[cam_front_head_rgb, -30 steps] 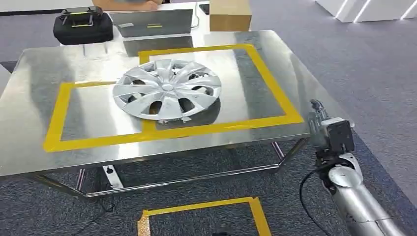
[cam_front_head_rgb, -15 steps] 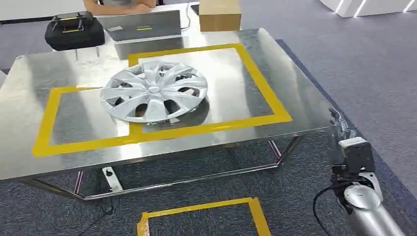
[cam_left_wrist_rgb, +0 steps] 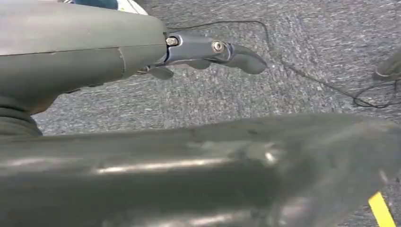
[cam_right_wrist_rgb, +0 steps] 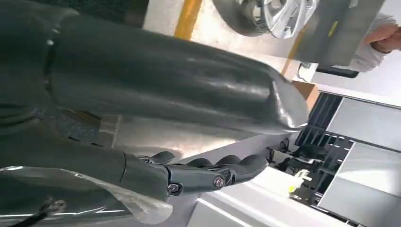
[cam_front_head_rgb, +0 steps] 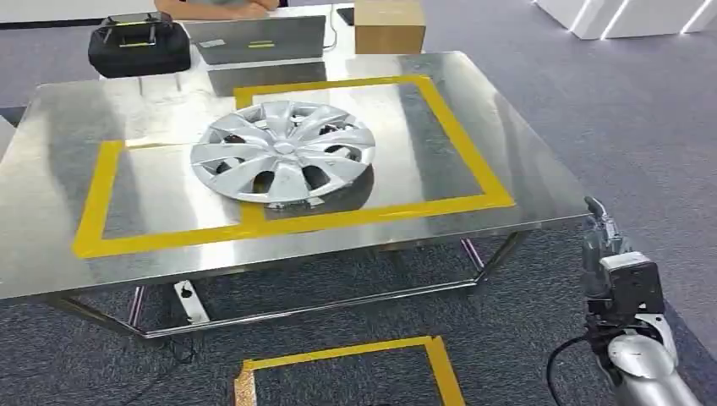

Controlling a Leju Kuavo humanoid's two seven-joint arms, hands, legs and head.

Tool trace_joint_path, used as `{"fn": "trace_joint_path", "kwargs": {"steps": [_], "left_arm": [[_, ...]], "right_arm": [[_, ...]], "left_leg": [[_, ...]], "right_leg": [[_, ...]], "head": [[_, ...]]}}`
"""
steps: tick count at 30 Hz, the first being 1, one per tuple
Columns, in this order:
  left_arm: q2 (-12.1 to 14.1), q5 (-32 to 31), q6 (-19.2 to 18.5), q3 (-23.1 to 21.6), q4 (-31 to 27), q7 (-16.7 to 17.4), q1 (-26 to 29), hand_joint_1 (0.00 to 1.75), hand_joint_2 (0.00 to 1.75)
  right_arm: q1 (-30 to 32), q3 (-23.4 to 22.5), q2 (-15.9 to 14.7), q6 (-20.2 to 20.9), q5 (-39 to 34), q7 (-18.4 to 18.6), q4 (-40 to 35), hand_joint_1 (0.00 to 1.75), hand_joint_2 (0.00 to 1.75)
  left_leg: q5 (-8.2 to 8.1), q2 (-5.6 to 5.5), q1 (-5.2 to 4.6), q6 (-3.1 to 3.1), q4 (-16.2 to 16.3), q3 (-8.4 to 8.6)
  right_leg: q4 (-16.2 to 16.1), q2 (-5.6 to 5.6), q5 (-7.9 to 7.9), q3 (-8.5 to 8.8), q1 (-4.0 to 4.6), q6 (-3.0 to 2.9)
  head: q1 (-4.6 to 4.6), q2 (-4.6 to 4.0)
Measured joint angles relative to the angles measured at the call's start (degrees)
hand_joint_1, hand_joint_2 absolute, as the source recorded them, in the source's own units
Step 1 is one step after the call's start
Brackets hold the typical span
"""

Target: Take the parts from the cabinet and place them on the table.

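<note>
A silver hubcap (cam_front_head_rgb: 283,150) lies flat on the steel table (cam_front_head_rgb: 51,245), across the yellow tape lines; its edge also shows in the right wrist view (cam_right_wrist_rgb: 279,16). My right hand (cam_front_head_rgb: 597,233) hangs low beside the table's near right corner, off the table. In its wrist view the right hand (cam_right_wrist_rgb: 198,175) has straight fingers with the thumb apart and nothing in it. My left hand (cam_left_wrist_rgb: 203,49) hangs over the grey carpet with fingers stretched out and holds nothing.
At the table's far edge stand a black case (cam_front_head_rgb: 139,44), a grey laptop (cam_front_head_rgb: 258,38) and a cardboard box (cam_front_head_rgb: 389,25); a person's arm (cam_front_head_rgb: 228,7) rests behind them. A yellow tape square (cam_front_head_rgb: 347,368) marks the carpet in front of the table.
The camera has swayed left and back. My right arm has dropped lower and further right, away from the table's edge. The hubcap lies where it was.
</note>
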Motion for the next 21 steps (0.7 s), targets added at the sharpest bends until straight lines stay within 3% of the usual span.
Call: {"fn": "trace_joint_path", "kwargs": {"steps": [2,3,4,7,8,9,10,12,13,14,15,16,18,19,21], "left_arm": [[-0.02,0.0,0.02,0.04,0.0,0.02,-0.03,0.0,0.0],[-0.02,0.0,0.13,0.04,0.0,0.04,-0.07,0.0,0.0],[0.0,0.04,0.26,0.07,-0.04,0.07,-0.09,0.0,0.0],[0.0,0.11,0.52,0.15,-0.07,0.07,-0.05,0.0,0.0],[0.04,0.13,0.55,0.22,-0.07,0.07,0.01,0.0,0.0],[0.22,0.15,0.59,0.33,-0.07,0.07,-0.01,0.0,0.0],[0.22,0.15,0.63,0.44,-0.07,0.07,-0.03,0.0,0.0],[0.15,0.15,0.63,0.5,-0.07,0.07,-0.04,0.0,0.0],[0.13,0.13,0.63,0.5,-0.07,0.07,-0.05,0.0,0.0],[0.13,0.13,0.61,0.5,-0.07,0.07,-0.05,0.0,0.0],[0.15,0.13,0.61,0.5,-0.07,0.07,-0.05,0.0,0.0],[0.15,0.13,0.61,0.5,-0.07,0.07,-0.07,0.0,0.0],[0.17,0.11,0.61,0.5,-0.09,0.07,-0.12,0.0,0.0],[0.33,0.04,0.61,0.5,-0.09,0.07,-0.23,0.0,0.0],[0.18,-0.05,0.61,0.48,-0.09,0.09,-0.31,0.0,0.0]], "right_arm": [[-0.04,-0.15,0.0,0.0,0.02,0.0,-0.2,0.0,0.0],[-0.07,-0.2,0.0,0.0,0.09,0.0,-0.42,0.0,0.0],[-0.19,-0.17,0.0,0.07,0.11,0.0,-0.46,0.0,0.0],[0.44,-0.5,0.0,0.22,0.33,0.0,-0.72,0.0,0.0],[0.6,-0.5,0.0,0.35,0.48,-0.02,-0.79,0.0,0.0],[0.53,-0.5,0.0,0.37,0.63,-0.04,-0.81,0.0,0.0],[0.66,-0.52,0.0,0.44,0.72,-0.04,-0.94,0.0,0.0],[0.89,-0.5,0.0,0.52,0.81,-0.04,-1.07,0.0,0.0],[0.93,-0.52,0.0,0.52,0.81,-0.04,-1.09,0.0,0.0],[1.01,-0.5,0.0,0.55,0.85,-0.04,-1.09,0.0,0.0],[1.07,-0.48,0.0,0.55,0.9,-0.02,-1.09,0.0,0.0],[1.11,-0.46,0.0,0.55,0.92,-0.02,-1.09,0.0,0.0],[1.13,-0.48,0.0,0.55,0.92,-0.02,-1.09,0.0,0.0],[1.17,-0.46,0.02,0.55,0.94,-0.04,-1.11,0.0,0.0],[1.14,-0.44,0.02,0.61,1.14,-0.02,-1.11,0.0,0.0]], "left_leg": [[0.25,0.0,0.08,-0.26,0.28,-0.31],[0.33,0.0,0.02,-0.42,0.57,-0.41],[0.46,-0.04,-0.32,-0.71,0.84,-0.77],[1.45,-0.11,-0.2,-1.8,0.79,-1.05],[1.67,-0.2,-0.41,-2.14,0.9,-1.21],[0.19,-0.22,-0.16,-2.47,1.58,-1.71],[-2.52,-0.18,-0.1,-2.79,3.76,-2.43],[-8.9,-0.16,0.19,-3.27,12.4,-4.85],[-10.74,-0.16,0.22,-3.35,16.44,-5.7],[-10.79,-0.16,0.21,-3.33,18.23,-5.57],[-9.52,-0.16,0.2,-3.18,17.48,-4.33],[-7.59,-0.16,0.16,-2.9,14.58,-2.18],[-4.26,-0.18,-0.12,-1.73,3.46,5.13],[-5.24,-0.15,-0.42,-1.04,-0.92,7.71],[-5.02,-0.19,-0.58,-1.12,-1.85,7.6]], "right_leg": [[-9.9,-0.08,4.35,6.2,-0.08,-0.07],[-14.73,-0.11,5.0,9.17,-0.18,-0.13],[-16.3,0.0,4.47,10.77,0.08,-0.38],[-15.87,0.16,5.05,9.55,0.27,-1.22],[-16.28,0.05,5.58,8.59,-0.02,-1.95],[-16.35,-0.2,6.12,9.01,-0.22,-2.6],[-16.36,-0.2,6.47,8.43,-0.23,-3.13],[-16.31,-0.25,7.43,7.14,-0.19,-3.2],[-16.26,-0.26,7.9,6.45,-0.12,-3.2],[-16.19,-0.28,8.37,5.77,-0.05,-3.19],[-16.1,-0.29,8.77,5.16,0.03,-3.2],[-16.02,-0.28,9.15,4.59,0.13,-3.19],[-15.98,-0.21,9.92,3.87,0.37,-3.06],[-15.83,-0.22,10.22,3.62,0.6,-2.81],[-15.92,-0.34,11.04,3.36,0.43,-2.2]], "head": [[0.0,0.0],[0.04,0.0],[0.07,0.0],[-0.09,0.0],[-0.07,0.0],[-0.04,0.0],[-0.31,0.0],[-0.31,0.0],[-0.35,0.0],[-0.35,0.0],[-0.35,0.0],[-0.35,0.0],[-0.33,0.0],[-0.28,0.0],[-0.24,0.0]]}}
